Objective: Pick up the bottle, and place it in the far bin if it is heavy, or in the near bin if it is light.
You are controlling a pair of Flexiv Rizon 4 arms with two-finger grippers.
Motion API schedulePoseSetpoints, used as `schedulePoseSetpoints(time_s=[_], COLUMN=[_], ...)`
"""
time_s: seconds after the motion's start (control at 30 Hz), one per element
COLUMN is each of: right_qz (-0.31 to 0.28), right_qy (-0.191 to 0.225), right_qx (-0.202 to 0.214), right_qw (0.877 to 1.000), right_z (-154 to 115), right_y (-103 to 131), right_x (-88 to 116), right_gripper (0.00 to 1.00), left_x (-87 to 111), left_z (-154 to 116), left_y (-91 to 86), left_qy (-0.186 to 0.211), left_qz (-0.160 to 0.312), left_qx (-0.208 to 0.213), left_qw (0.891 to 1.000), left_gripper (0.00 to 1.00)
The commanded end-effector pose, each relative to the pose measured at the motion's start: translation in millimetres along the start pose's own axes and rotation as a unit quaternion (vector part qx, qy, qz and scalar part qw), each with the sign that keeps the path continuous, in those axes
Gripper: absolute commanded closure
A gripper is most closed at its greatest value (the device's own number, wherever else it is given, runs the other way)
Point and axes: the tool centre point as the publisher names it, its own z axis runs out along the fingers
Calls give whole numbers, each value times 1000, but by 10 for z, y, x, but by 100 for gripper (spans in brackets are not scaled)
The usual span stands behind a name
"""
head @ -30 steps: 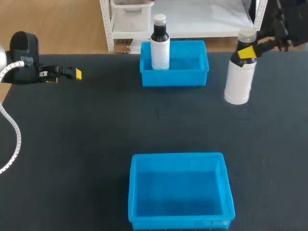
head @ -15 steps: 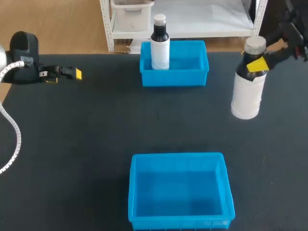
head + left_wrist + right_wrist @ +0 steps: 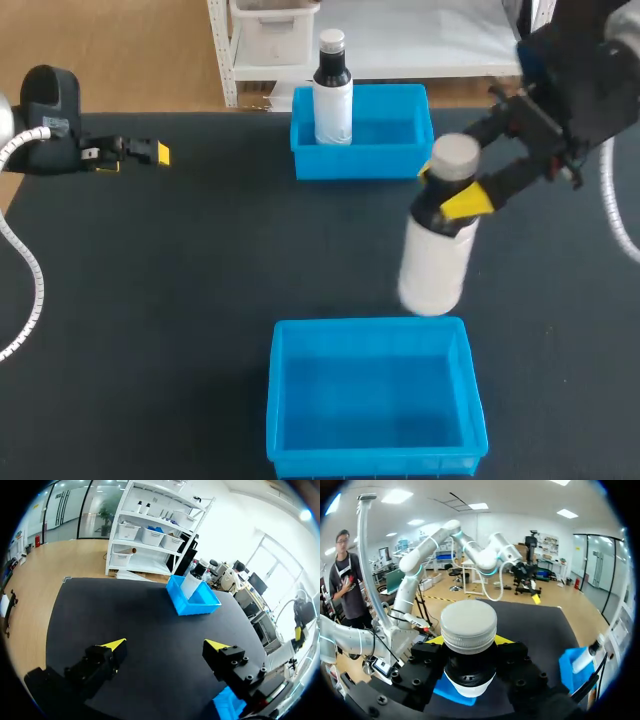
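Bottle (image 3: pixel 437 255), clamped at the neck in the right gripper (image 3: pixel 455 198), has swung in from the right and now hangs at the near bin's (image 3: pixel 372 326) far rim, perhaps just short of it, suggesting a light verdict; the left gripper (image 3: pixel 152 153) idles, tips apart.

Black table (image 3: pixel 180 300), matte top, evenly lit
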Motion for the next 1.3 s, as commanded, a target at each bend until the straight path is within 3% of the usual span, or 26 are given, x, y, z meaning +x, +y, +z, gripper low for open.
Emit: schedulePoseSetpoints(time_s=[0.03,0.23,0.47,1.0,1.3], right_qz=[-14,-35,-78,-72,-68], right_qy=[-8,-19,-15,-36,-16], right_qx=[-55,-109,-148,-180,-194], right_qw=[998,993,986,980,979], right_z=[318,700,1082,1420,1579], right_y=[-64,82,200,167,168], right_x=[-66,-114,45,487,677], right_gripper=[100,100,100,100,100], left_x=[0,0,0,0,0], left_z=[0,0,0,0,0], left_y=[0,0,0,0,0], left_qy=[0,0,0,0,0], left_qz=[0,0,0,0,0], left_qx=[0,0,0,0,0], left_qw=[1000,1000,1000,1000,1000], left_gripper=[0,0,0,0,0])
